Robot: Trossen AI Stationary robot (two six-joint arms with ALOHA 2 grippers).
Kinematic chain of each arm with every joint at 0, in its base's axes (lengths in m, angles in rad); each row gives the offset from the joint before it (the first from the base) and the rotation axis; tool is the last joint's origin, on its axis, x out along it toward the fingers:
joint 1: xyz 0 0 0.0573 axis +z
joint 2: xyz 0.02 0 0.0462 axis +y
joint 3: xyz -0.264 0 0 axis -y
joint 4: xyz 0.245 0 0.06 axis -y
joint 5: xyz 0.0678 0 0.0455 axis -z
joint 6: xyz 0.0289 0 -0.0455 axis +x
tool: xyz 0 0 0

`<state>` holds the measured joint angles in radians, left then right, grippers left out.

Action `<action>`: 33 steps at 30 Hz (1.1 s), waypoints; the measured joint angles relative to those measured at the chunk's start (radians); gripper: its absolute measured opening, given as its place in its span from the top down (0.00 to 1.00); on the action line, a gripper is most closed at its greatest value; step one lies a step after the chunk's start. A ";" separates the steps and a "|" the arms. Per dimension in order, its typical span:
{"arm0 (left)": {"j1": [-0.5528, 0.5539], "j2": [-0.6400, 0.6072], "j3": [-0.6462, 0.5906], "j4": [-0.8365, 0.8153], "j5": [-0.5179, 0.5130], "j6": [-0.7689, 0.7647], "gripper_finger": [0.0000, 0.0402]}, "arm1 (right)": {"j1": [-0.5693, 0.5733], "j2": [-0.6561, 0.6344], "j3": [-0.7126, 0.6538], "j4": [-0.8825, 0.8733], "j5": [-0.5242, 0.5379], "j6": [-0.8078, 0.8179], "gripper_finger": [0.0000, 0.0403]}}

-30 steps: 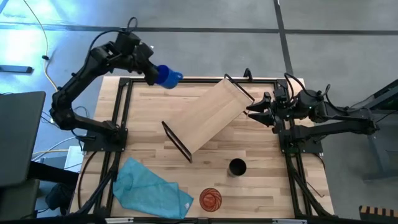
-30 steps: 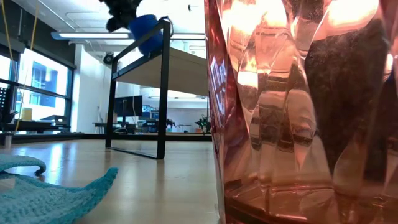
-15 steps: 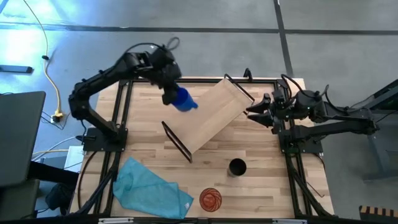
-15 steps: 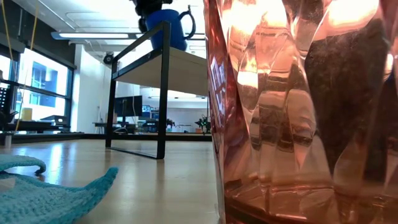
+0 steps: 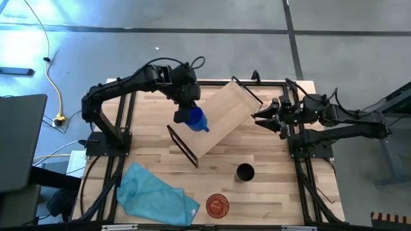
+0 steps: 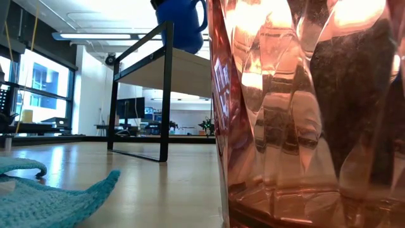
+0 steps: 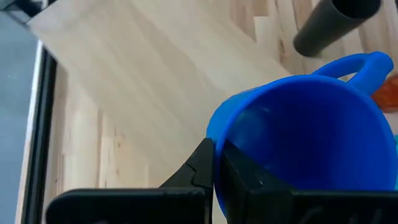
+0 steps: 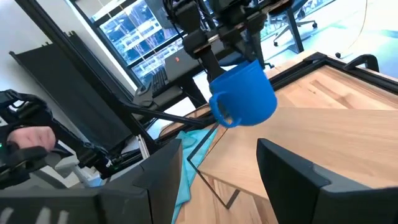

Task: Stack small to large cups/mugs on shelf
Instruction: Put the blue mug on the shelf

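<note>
Above the shelf [image 5: 218, 119], left hand [image 5: 187, 109] pinches blue mug [image 5: 196, 119].

— Where is the left arm?

— It reaches from its base at the table's left edge toward the table's middle, elbow raised and wrist bent downward. The left gripper [image 5: 191, 114] points down, its fingers [image 7: 205, 168] pinched on the rim of the blue mug [image 5: 196, 119], one inside the wall and one outside, carrying the mug in the air.

— And the right arm?

— It is folded back over its base at the table's right side, forearm level, pointing toward the centre. The right gripper [image 5: 262, 117] hangs just off the table's right edge with its two fingers [image 8: 289, 171] partly open and nothing between them.
</note>
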<state>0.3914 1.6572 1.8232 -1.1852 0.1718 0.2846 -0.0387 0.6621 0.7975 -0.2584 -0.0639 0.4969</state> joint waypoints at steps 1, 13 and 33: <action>-0.008 0.005 0.004 -0.003 0.000 0.003 1.00 | 0.000 0.000 0.000 0.000 0.000 0.000 0.51; -0.048 0.044 0.043 -0.092 -0.049 -0.054 1.00 | 0.000 0.000 0.000 -0.001 0.000 0.000 0.51; -0.098 0.081 0.043 -0.151 -0.087 -0.170 1.00 | 0.000 0.000 0.000 -0.003 0.000 -0.007 0.51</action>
<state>0.2935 1.7386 1.8664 -1.3362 0.0853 0.1146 -0.0383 0.6621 0.7975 -0.2616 -0.0635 0.4900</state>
